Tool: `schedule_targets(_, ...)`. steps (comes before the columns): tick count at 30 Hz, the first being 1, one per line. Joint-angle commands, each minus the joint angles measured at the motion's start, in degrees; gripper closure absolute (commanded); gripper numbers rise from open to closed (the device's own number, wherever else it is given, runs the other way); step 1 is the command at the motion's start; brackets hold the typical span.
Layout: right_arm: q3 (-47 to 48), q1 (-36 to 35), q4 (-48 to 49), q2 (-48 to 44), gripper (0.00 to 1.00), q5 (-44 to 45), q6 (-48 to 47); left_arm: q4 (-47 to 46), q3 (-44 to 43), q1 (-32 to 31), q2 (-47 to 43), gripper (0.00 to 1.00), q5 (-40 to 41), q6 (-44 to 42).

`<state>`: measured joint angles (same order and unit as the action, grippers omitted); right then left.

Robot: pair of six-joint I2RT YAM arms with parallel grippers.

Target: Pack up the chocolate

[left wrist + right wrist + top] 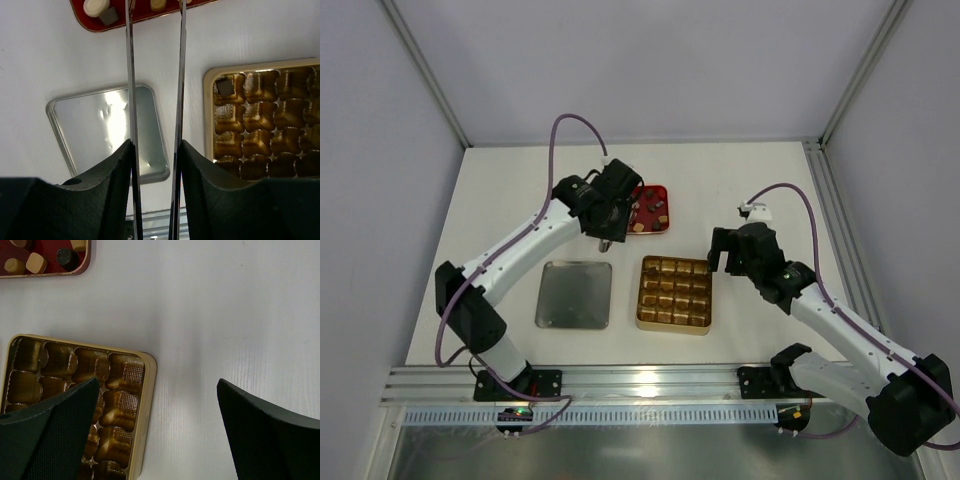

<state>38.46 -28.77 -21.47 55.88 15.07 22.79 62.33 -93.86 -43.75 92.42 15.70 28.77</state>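
Note:
The chocolate lies in a small red tray (655,190): a cream piece (95,6), a dark grey piece (108,17) and a tan piece (158,5), with tan cubes (36,262) and a dark round one (65,257) in the right wrist view. One dark piece (225,87) sits in a corner cell of the gold tin (675,322). My left gripper (632,212) carries two thin metal blades that reach over the red tray; the blades (129,75) stand apart with nothing pinched, their tips off the frame's top. My right gripper (157,395) hangs wide open beside the tin's edge.
A flat silver lid (574,294) lies left of the tin. The arms' mounting rail (620,385) runs along the near edge. White enclosure walls stand close at the back and both sides.

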Motion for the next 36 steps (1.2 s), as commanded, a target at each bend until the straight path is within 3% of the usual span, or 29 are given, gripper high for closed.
schedule_targets(1,1.3,-0.1,1.6,0.1,0.00,-0.4,-0.5,-3.1,-2.9,2.9,2.6,0.59,0.2,-2.4)
schedule_targets(15,-0.2,-0.1,1.9,-1.2,0.00,-0.4,-0.1,-5.8,-7.6,4.7,13.4,0.60,-1.8,-3.4)
schedule_targets(36,-0.9,-0.1,1.6,-1.2,0.00,0.2,0.0,-6.7,-7.6,5.1,16.0,0.72,-2.5,-2.9)
